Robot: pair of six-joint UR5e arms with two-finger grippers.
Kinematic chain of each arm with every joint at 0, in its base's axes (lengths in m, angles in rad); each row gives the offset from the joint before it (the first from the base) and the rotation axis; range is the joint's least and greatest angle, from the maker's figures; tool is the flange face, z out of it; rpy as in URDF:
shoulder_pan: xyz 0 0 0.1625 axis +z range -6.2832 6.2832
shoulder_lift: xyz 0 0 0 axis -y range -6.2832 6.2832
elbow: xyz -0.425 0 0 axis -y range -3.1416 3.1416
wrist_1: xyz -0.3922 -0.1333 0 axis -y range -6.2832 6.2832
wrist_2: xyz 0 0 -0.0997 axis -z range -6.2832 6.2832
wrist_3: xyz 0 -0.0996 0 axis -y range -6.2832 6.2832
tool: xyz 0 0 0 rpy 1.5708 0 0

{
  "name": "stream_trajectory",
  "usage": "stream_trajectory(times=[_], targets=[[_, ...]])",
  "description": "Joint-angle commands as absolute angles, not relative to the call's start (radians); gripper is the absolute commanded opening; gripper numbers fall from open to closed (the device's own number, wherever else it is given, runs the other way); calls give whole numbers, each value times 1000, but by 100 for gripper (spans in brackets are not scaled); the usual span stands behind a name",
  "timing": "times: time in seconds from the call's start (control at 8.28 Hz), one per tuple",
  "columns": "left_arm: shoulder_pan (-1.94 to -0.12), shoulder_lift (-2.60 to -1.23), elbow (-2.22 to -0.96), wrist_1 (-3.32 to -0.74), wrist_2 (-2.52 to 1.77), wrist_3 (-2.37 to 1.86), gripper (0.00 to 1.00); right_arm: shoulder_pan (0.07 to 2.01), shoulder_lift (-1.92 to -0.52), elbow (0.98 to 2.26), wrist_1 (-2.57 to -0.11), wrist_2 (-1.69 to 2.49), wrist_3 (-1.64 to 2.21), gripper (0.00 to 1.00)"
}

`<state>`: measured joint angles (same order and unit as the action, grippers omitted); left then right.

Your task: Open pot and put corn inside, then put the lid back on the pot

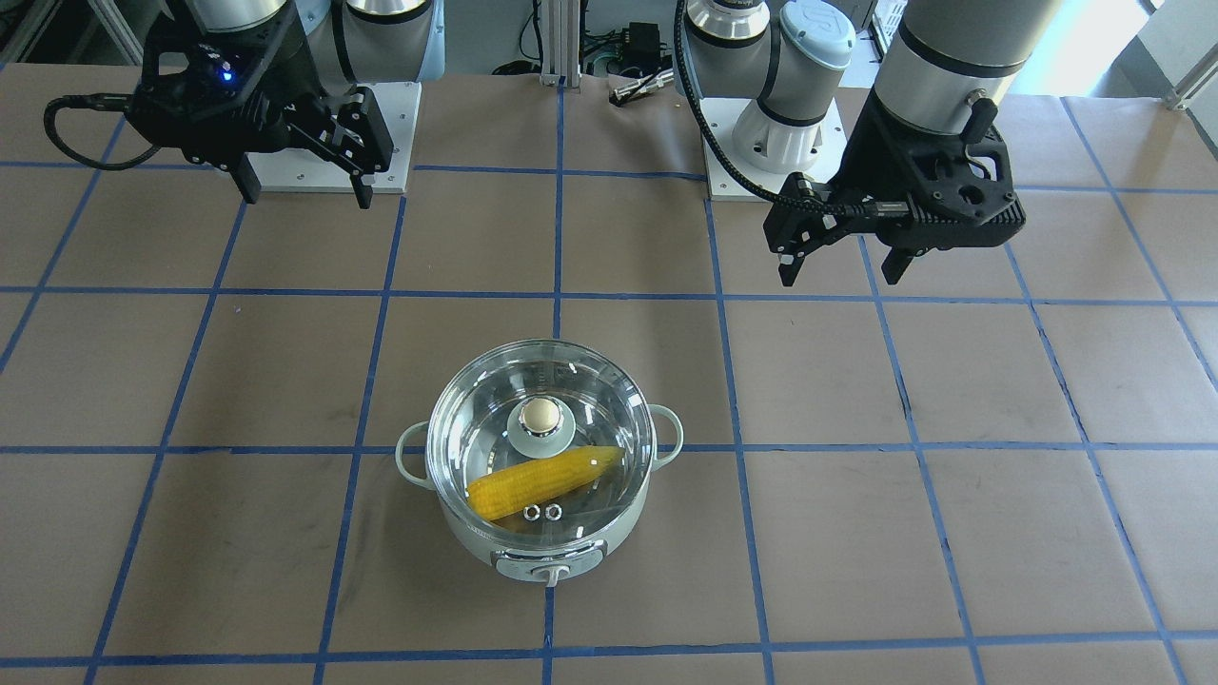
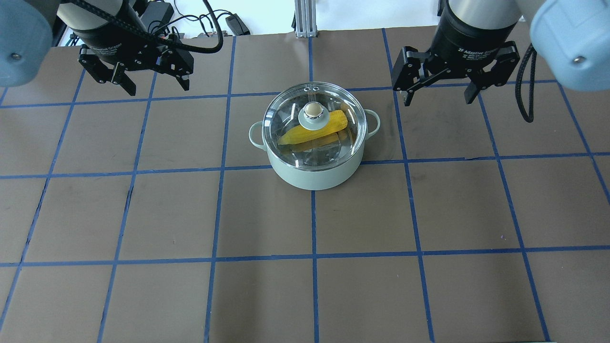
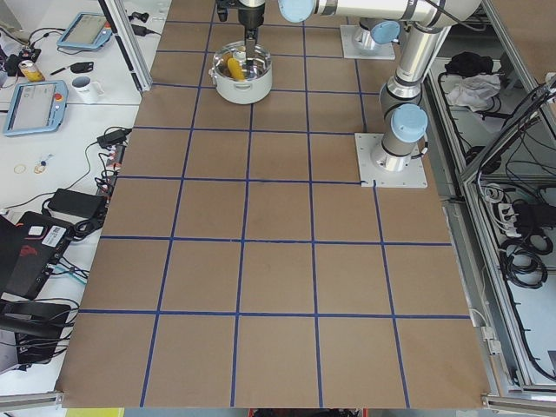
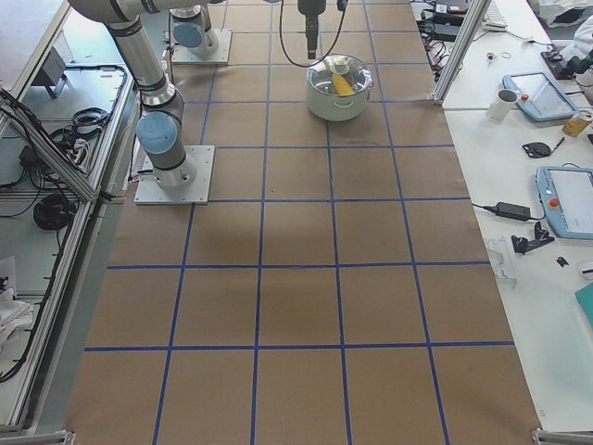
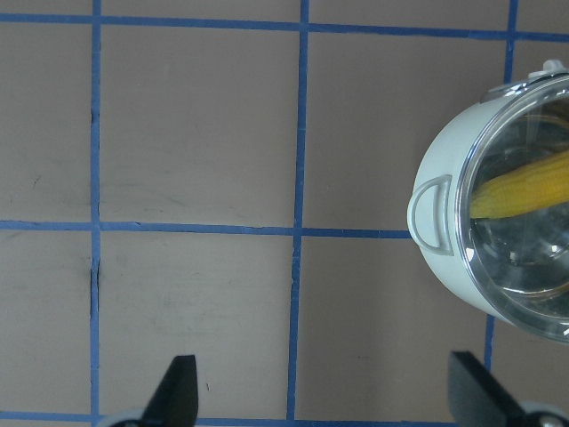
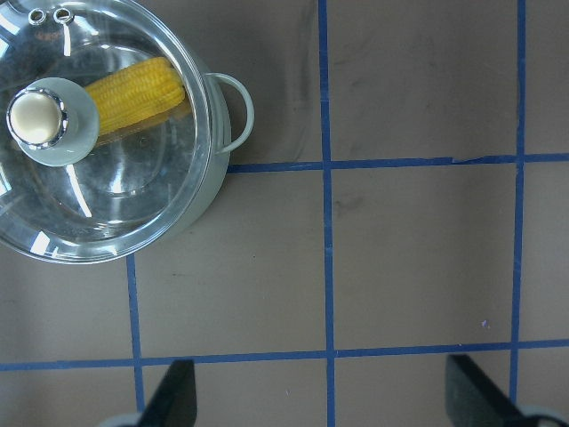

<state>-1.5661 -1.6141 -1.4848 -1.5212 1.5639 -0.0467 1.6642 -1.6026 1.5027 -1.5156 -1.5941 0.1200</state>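
Note:
The pale mint-green pot (image 2: 312, 166) stands mid-table, its control knob (image 1: 550, 574) facing the operators' side. The clear glass lid (image 2: 329, 145) sits closed on the pot, with its beige-capped knob (image 2: 312, 110) on top. The yellow corn (image 2: 312, 131) lies inside the pot under the lid; it also shows in the front-facing view (image 1: 542, 482). My left gripper (image 2: 148, 82) is open and empty, raised to the pot's left. My right gripper (image 2: 439, 93) is open and empty, raised to the pot's right. The pot also shows in the left wrist view (image 5: 440, 258) and the lid in the right wrist view (image 6: 133, 205).
Brown paper with a blue tape grid covers the table (image 2: 238, 214). The arm bases (image 1: 771, 143) stand at the robot's side. Side benches hold tablets (image 4: 565, 199), a mug (image 4: 505, 104) and cables off the table.

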Motion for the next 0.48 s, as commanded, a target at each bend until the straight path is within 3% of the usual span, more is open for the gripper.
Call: stream_trajectory(times=[0.0,0.36], targets=[[-1566,-1614,-1485,-1517,1562,-44,100,1661,-1606,1506,-1513,-1591,117,100],[-1566,-1614,-1485,-1517,1563,-46,100,1657,-1605,1506,-1523,-1592,91,100]])
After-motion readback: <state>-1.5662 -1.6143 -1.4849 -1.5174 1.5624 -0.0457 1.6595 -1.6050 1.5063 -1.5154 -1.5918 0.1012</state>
